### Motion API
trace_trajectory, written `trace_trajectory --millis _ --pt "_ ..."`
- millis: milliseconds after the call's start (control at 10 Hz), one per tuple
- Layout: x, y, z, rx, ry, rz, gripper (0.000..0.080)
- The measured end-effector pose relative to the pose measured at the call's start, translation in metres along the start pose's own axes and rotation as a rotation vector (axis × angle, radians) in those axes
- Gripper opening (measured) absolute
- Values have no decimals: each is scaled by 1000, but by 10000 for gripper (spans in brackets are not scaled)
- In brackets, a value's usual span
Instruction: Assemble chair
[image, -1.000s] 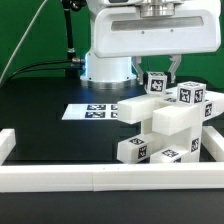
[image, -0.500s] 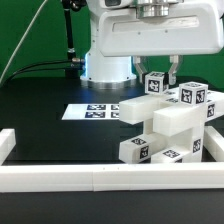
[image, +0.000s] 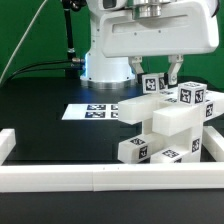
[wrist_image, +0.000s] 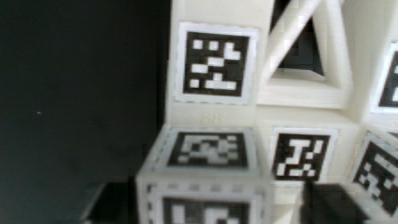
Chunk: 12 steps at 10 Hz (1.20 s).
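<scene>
The chair is a partly joined stack of white blocky parts with black-and-white tags, at the exterior view's right. A small tagged cube forms its top, with another tagged part beside it. My gripper hangs just above that cube, its fingers apart on either side and clear of it, holding nothing. In the wrist view the cube fills the space between my gripper's dark fingers. A tagged panel with a slot lies beyond it.
The marker board lies flat on the black table to the exterior view's left of the chair. A long low white border wall runs along the front and up the left side. The arm's white base stands behind.
My gripper has opened wider, its fingers still beside the top cube. The cube has turned, and the rest of the chair has stayed nearly in place.
</scene>
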<state>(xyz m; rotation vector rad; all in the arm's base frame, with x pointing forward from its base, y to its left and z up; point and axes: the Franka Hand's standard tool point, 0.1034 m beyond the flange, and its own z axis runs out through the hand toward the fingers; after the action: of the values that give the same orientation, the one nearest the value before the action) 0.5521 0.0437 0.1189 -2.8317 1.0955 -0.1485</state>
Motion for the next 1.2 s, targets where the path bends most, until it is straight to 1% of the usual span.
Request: trace_trajectory --millis 100,200,400,500,800,900,1000,1100,1200 --pt "-2 -1 0 -8 1 -147 593" --pt "-4 -3 1 -16 2 -400 637" --pt "-4 2 2 -20 -6 -661 648" --pt "-1 4 1 -22 -5 -726 648" --pt "1 6 2 -33 -5 -892 649" --pt "0 6 2 -36 -7 -944 649" --pt "-1 4 1 -47 -10 -1058 649" --pt "0 4 1 -46 -9 -1081 649" --pt "0 4 1 -47 -9 -1064 525"
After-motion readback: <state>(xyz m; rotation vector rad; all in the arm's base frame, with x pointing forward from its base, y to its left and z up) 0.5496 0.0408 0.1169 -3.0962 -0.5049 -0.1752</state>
